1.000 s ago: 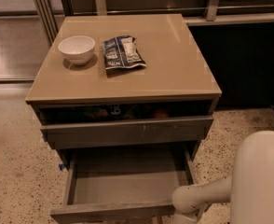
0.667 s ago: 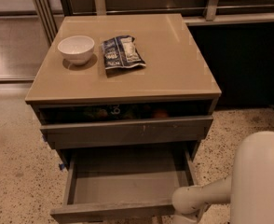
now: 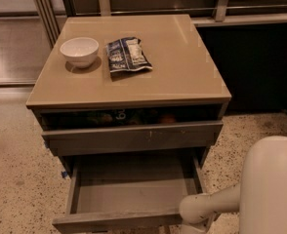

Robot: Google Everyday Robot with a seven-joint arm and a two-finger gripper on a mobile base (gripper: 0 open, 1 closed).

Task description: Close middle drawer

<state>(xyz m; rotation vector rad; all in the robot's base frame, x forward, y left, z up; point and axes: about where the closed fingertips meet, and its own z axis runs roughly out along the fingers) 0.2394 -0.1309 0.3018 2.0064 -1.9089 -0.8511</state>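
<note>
Over the speckled floor (image 3: 16,179), the open middle drawer (image 3: 133,194) has its right corner by the arm (image 3: 202,206); the gripper is hidden below, grip unclear.

**Off-task things around the cabinet**

Gripper (image 3: 194,226) low at the bottom edge; bowl (image 3: 79,51), white, far up and left of it on the tabletop (image 3: 182,62); snack bag (image 3: 128,55) just beside the bowl; upper drawer front (image 3: 109,139) nearer, above-left; speckled floor (image 3: 16,179) leftward.

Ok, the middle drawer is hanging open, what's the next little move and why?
Probably push the drawer front straight toward the cabinet: it is pulled far out, and the arm sits at its front right corner, with the gripper out of view below.
</note>
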